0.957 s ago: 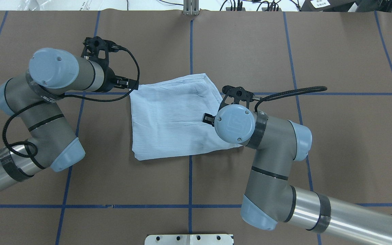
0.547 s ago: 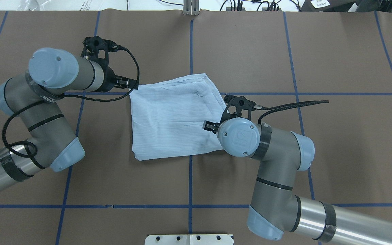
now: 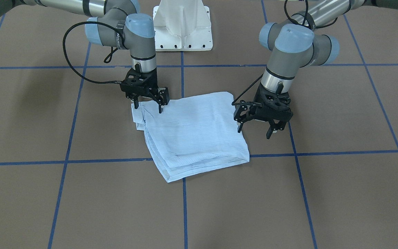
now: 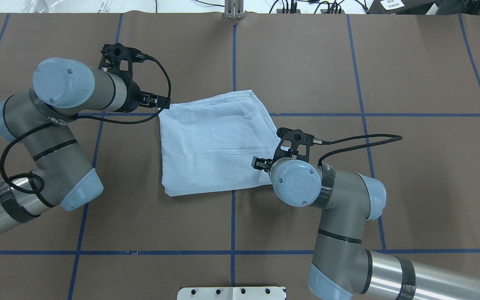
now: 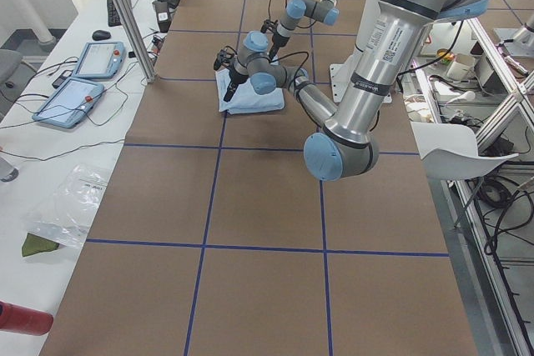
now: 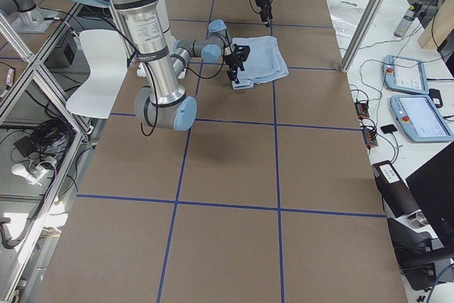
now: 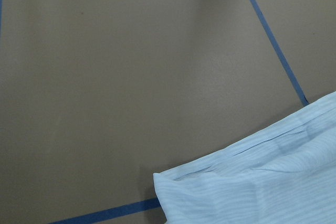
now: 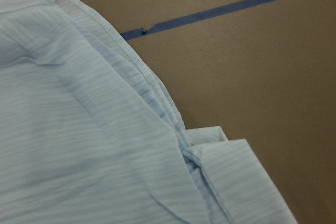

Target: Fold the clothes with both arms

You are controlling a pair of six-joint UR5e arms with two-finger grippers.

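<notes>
The pale blue striped shirt (image 4: 211,146) lies folded into a rough square at the table's middle, with layered edges along one side (image 3: 192,135). My left gripper (image 3: 254,132) hangs open and empty just beside the shirt's edge, at its far-left corner in the overhead view (image 4: 152,100). My right gripper (image 3: 147,106) is open, its fingertips straddling the shirt's near-right corner, low over the fabric. In the overhead view it is mostly hidden under the wrist (image 4: 261,163). The left wrist view shows a shirt corner (image 7: 252,187); the right wrist view shows stacked folds (image 8: 79,145).
Brown table cover with blue tape grid lines (image 4: 233,62). The white pedestal base (image 3: 181,27) stands at the robot's side. A side bench with tablets (image 5: 79,81) runs along the far edge, and an upright metal pole (image 6: 365,15) stands there.
The right arm has drawn back toward the robot along the shirt's right edge, to its near-right corner. The left arm has barely moved. The shirt lies as before.
</notes>
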